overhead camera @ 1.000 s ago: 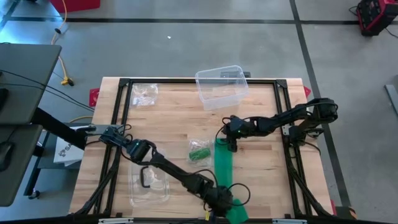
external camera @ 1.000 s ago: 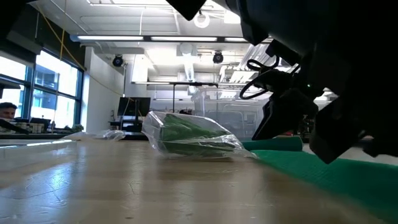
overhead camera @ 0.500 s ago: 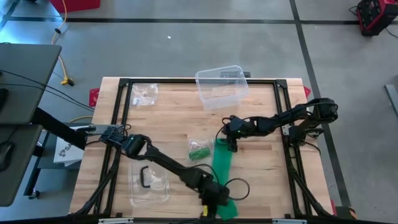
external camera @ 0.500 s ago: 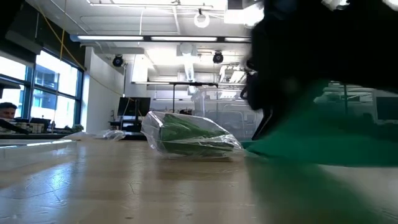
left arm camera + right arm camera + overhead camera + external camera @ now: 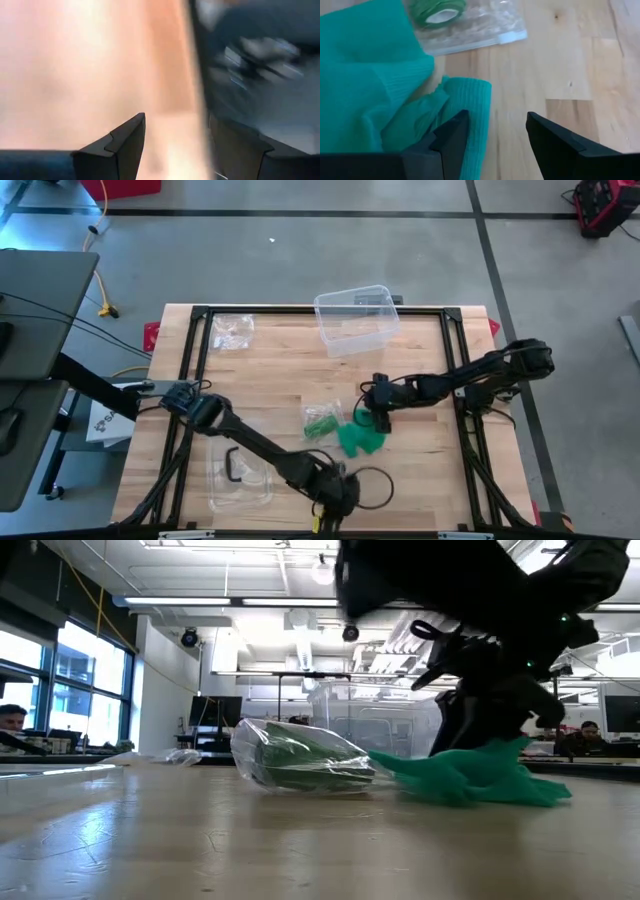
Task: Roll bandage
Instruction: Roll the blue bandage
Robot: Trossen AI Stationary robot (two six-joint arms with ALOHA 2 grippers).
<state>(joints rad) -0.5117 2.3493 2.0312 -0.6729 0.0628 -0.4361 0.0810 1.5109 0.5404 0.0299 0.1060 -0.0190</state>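
High view: my left gripper [image 5: 335,495] sits at the near edge of the table [image 5: 270,370], fingers spread apart with nothing between them; bare wood and dark, blurred things beyond the table's edge show past them in my left wrist view. Clear rigid plastic lid or box with a dark handle lies just left of that arm, near edge.

Mid-table: green bandage [image 5: 358,439] lies crumpled in a loose heap, not rolled. My right gripper [image 5: 382,418] is at the heap's far-right side, fingers parted; one finger [image 5: 447,137] rests against the fabric's folded edge, nothing clamped. Whether the tips press the cloth to the wood, I cannot tell.

Just left of the heap: small clear bag holding a green roll [image 5: 320,422], close beside the bandage.

Farther back: clear plastic bin [image 5: 356,319] at the far edge, empty-looking bag [image 5: 231,330] at the far-left corner.
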